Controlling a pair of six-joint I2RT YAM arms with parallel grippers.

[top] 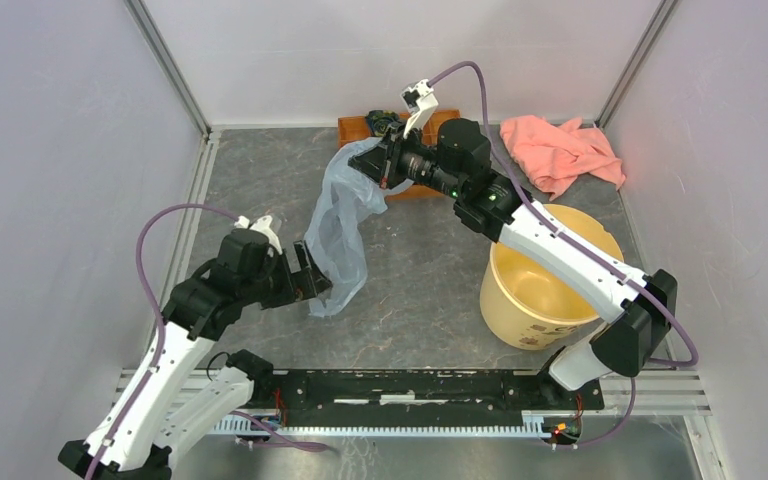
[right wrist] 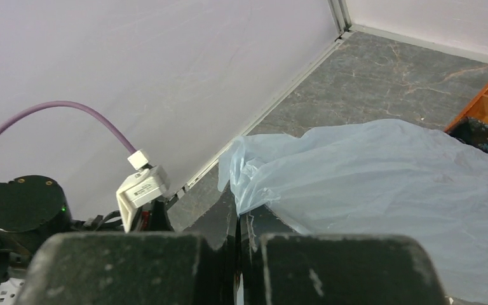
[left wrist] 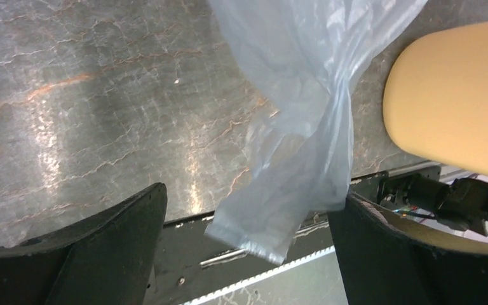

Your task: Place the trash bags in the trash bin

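Nearest the bases, the left gripper (top: 310,280) is seen with its fingers (left wrist: 101,241) spread wide. The lower end of the trash bag (top: 340,215) hangs in the gap between them, and no grip on it is shown. From there the bag is stretched along a long axis running from near-left to far-right. Its upper edge is pinched by the right gripper (top: 385,168), whose fingers (right wrist: 330,267) are pressed together on the plastic. Most of the bag is thus held off the table (top: 420,270); whether its lowest fold brushes the surface cannot be told.

The trash bin (top: 550,290) stands upright to the right of the bag and well apart from it, its open mouth partly crossed by the right forearm (top: 560,255). The coming move is judged to turn on that offset: the bag must be carried rightward and toward the near edge, and the right arm, which holds it, reaches over the bin.

Farther back, a wooden tray (top: 355,127) lies just behind the right gripper, and a pink cloth (top: 560,150) lies beyond the bin. Neither is judged to block the path.
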